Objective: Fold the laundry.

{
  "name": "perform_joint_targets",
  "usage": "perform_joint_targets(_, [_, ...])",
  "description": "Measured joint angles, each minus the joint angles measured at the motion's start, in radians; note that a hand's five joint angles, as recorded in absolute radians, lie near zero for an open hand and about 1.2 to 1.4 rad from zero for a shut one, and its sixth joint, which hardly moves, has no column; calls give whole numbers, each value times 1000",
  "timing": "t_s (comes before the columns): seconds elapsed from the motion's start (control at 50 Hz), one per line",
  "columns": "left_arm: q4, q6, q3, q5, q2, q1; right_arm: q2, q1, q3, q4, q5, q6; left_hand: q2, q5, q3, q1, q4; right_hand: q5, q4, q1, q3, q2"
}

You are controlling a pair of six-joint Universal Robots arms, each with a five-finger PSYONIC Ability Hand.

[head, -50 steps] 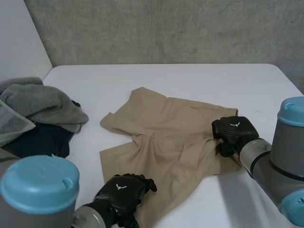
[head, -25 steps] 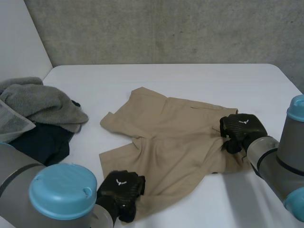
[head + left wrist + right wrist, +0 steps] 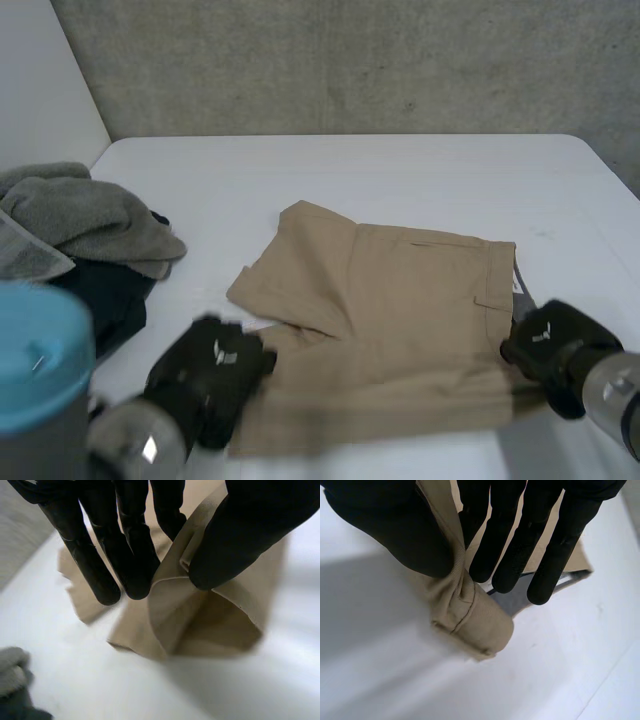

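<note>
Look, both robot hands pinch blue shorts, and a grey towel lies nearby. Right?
No: the shorts are tan, not blue, as the head view shows. The left hand and right hand do pinch them, and the grey towel lies nearby.

Head view: down from the near side over the table (image 3: pixel 400 170); wrist views: close on the tan shorts (image 3: pixel 400 300), shared by all three.

Left robot hand (image 3: pixel 205 385), right robot hand (image 3: pixel 555 352): black, white logo (image 3: pixel 226 352); light-blue cap (image 3: pixel 40 355).
</note>
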Motion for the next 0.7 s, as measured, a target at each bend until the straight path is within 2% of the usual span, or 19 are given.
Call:
perform_joint_targets(0.1, [181, 22, 146, -1, -155, 49, 86, 5, -84, -109, 7, 67, 0, 1, 0, 0, 0, 0, 0, 0, 0, 0])
perform_joint_targets(0.2, [363, 106, 391, 0, -377, 101, 209, 7, -209, -262, 34, 111, 1, 1, 5, 2, 0, 0, 0, 0, 0, 0])
perform_joint_targets(0.4, [569, 319, 853, 1, -772, 170, 532, 19, -521, -495, 111, 115, 2, 1, 6, 4, 0, 7, -2, 0, -2, -2])
perform_joint_targets(0.44, [601, 331, 913, 1, -825, 175, 591, 22, -570, -536, 113, 111, 2, 1, 6, 4, 0, -107, -137, -71, -135, -139])
perform_joint_targets(0.48, [647, 334, 969, 4, -884, 177, 659, 25, -625, -594, 115, 107, -234, -207, -208, -236, -214, -371, -451, -378, -469, -486])
perform_joint_targets(0.5, [662, 332, 983, 6, -901, 177, 677, 26, -638, -611, 115, 106, -321, -290, -293, -332, -301, -483, -565, -495, -564, -602])
perform_joint_targets(0.52, [687, 325, 997, 9, -923, 174, 707, 29, -659, -643, 115, 105, -473, -462, -463, -534, -475, -701, -774, -702, -788, -814])
perform_joint_targets(0.54, [706, 318, 1004, 13, -938, 172, 725, 31, -671, -666, 116, 104, -714, -707, -700, -762, -718, -850, -895, -804, -893, -914])
perform_joint_targets(0.6, [748, 294, 992, 20, -953, 162, 740, 35, -677, -701, 117, 110, -941, -934, -928, -892, -950, -974, -981, -872, -982, -991])
perform_joint_targets(0.7, [787, 251, 869, 23, -892, 148, 648, 29, -599, -657, 110, 166, -989, -963, -973, -925, -996, -976, -983, -872, -983, -991])
